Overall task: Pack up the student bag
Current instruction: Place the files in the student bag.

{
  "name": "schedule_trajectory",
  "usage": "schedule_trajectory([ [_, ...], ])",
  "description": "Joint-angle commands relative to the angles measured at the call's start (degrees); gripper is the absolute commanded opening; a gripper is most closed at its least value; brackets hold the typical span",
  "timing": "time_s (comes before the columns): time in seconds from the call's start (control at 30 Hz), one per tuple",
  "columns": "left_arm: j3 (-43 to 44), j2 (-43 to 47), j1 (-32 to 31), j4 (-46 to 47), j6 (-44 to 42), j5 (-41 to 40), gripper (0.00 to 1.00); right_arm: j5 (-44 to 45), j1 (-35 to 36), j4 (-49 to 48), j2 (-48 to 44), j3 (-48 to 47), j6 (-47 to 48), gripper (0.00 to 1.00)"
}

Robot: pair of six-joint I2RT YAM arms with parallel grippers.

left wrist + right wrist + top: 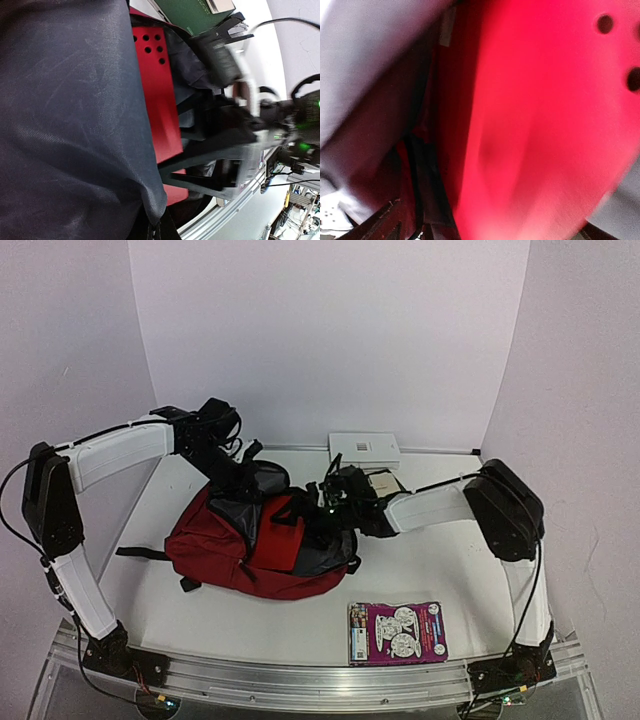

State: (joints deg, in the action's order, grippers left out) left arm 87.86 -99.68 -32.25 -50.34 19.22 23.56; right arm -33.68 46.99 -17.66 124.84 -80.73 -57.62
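Observation:
The student bag (215, 545), dark red with grey lining, lies on its side mid-table. My left gripper (232, 475) is shut on its upper flap and holds the mouth up. In the left wrist view that grey lining (65, 125) fills the left half of the picture. A bright red folder (288, 543) with punched holes (155, 100) sits in the mouth. My right gripper (332, 502) reaches in beside it. In the right wrist view the jaws stand wide, one tip in each lower corner, with the blurred folder (545, 125) between them.
A magenta picture book (397, 632) lies near the front edge on the right. A white box (364, 448) stands at the back wall, with a beige and green book (380, 482) behind the right gripper. Black straps (140, 553) trail left of the bag.

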Motion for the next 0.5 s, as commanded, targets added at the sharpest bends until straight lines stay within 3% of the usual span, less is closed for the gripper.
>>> schedule_trajectory([
  [0.0, -1.3, 3.9, -0.3, 3.6, -0.5, -2.9, 0.04, 6.7, -0.5, 15.1, -9.1, -3.3, 12.9, 0.97],
  [0.17, -1.8, 3.7, -0.6, 4.1, -0.3, -4.3, 0.09, 9.0, -2.9, 25.9, -13.5, -3.1, 19.8, 0.98],
  [0.47, -4.2, 3.9, -2.1, 5.4, 0.2, -7.4, 0.19, 2.7, -13.2, 33.3, -24.9, 3.2, 35.5, 0.98],
])
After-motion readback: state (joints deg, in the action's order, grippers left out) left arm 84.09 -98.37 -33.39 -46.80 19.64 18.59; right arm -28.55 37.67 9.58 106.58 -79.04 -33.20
